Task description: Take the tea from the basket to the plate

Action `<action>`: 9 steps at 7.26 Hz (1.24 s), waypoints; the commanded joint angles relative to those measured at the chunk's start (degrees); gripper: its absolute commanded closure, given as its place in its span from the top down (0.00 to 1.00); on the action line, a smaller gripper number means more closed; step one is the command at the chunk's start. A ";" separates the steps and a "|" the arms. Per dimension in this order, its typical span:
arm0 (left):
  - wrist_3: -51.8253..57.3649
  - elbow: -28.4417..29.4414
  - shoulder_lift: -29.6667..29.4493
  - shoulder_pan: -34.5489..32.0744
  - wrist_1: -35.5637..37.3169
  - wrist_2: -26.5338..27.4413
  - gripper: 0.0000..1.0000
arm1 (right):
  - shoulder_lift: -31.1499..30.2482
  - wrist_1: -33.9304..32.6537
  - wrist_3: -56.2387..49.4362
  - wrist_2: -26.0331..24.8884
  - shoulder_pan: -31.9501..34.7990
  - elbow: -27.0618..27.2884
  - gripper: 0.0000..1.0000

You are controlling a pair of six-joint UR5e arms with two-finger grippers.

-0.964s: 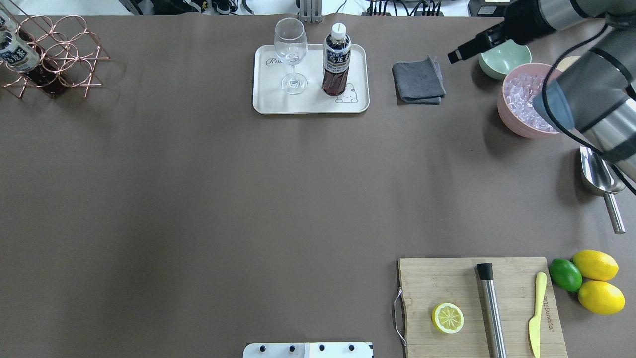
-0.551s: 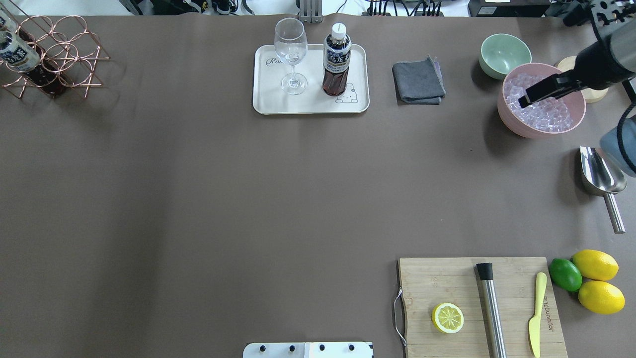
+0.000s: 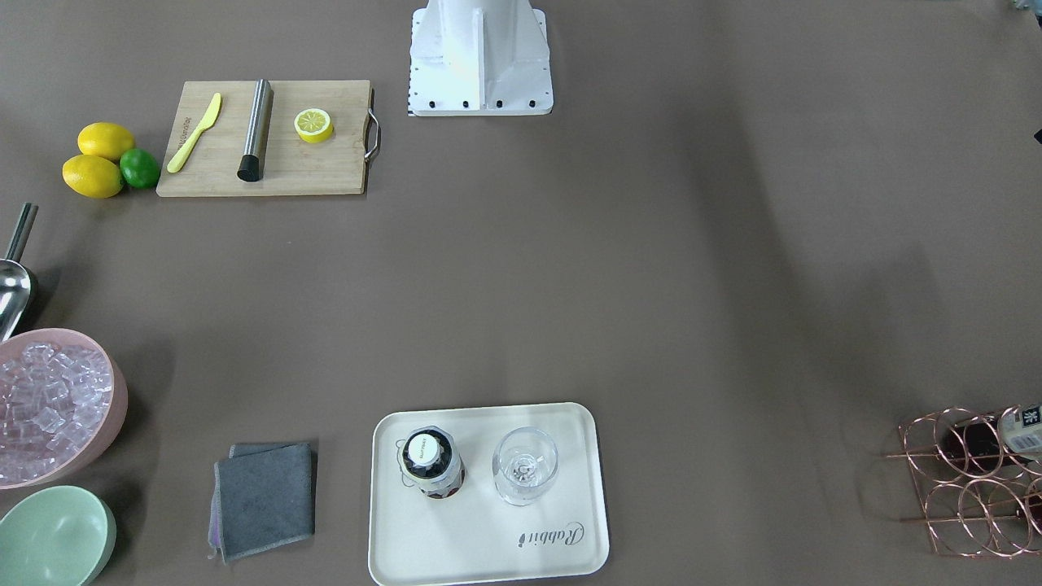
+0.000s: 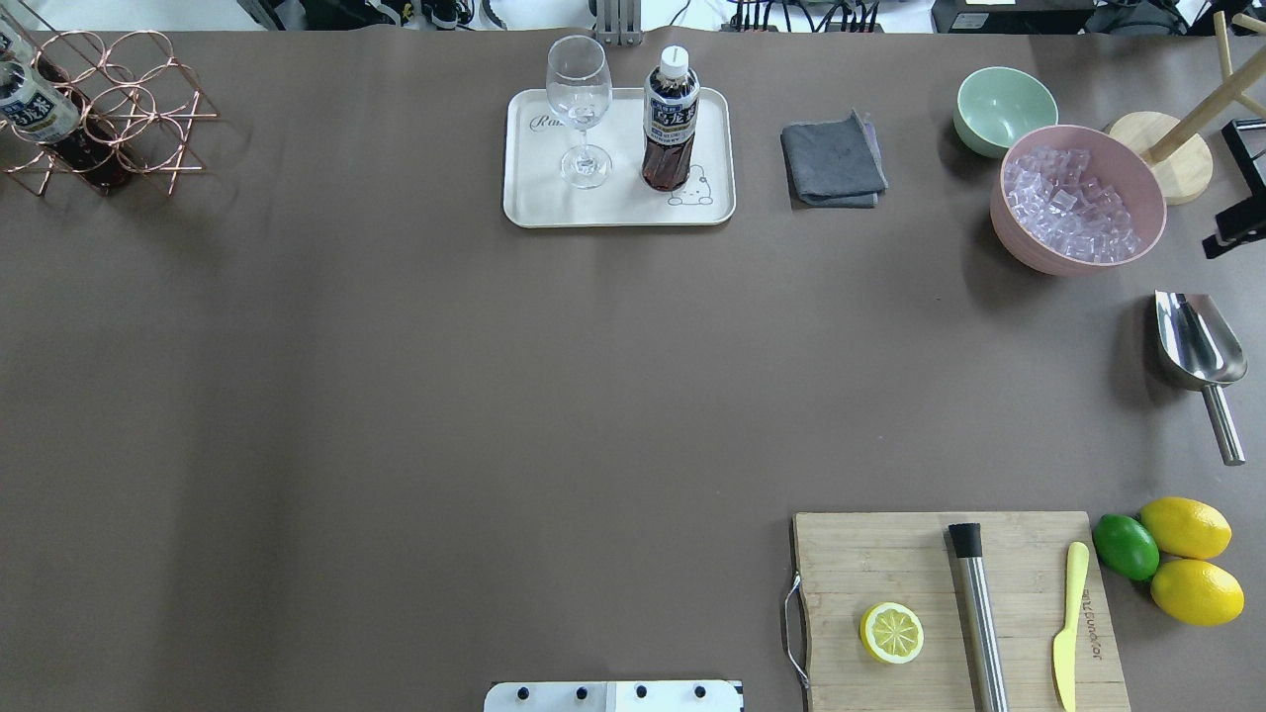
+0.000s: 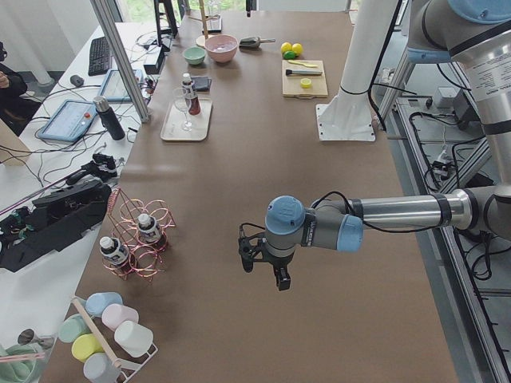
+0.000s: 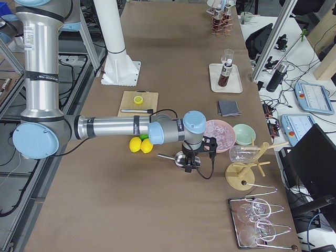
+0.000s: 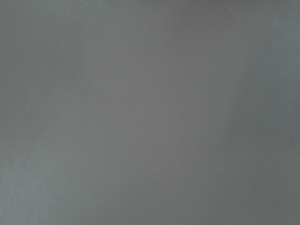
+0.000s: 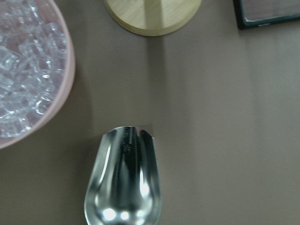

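One tea bottle [image 4: 671, 119] stands upright on the cream plate [image 4: 618, 210], beside a clear stemmed glass [image 4: 579, 99]; it also shows in the front view [image 3: 431, 462]. Two more tea bottles [image 5: 148, 230] sit in the copper wire basket [image 4: 129, 109] at the far left. No gripper is near them. My left gripper [image 5: 279, 275] hangs over bare table, well away from the basket. My right gripper [image 6: 188, 165] hovers over the metal scoop [image 8: 124, 183]. Both grippers are open.
At the right stand a pink bowl of ice [image 4: 1078, 198], a green bowl [image 4: 1004, 109], a wooden stand [image 4: 1162, 158] and a scoop [image 4: 1197, 346]. A grey cloth [image 4: 833, 158] lies right of the plate. A cutting board [image 4: 890, 554] and citrus lie front right.
My right arm has swung from over the bowls out to the right edge of the overhead view. The bottle, plate and basket have not moved.
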 commanded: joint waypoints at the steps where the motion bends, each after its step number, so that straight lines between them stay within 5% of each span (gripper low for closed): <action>1: 9.79 -2.08 0.95 1.32 6.63 -1.11 0.96 | -4.82 0.23 -0.79 0.39 3.27 0.15 1.00; 9: 19.51 -0.50 1.21 -1.05 7.98 -0.49 0.97 | -6.41 0.76 -0.97 -1.71 3.98 -0.29 1.00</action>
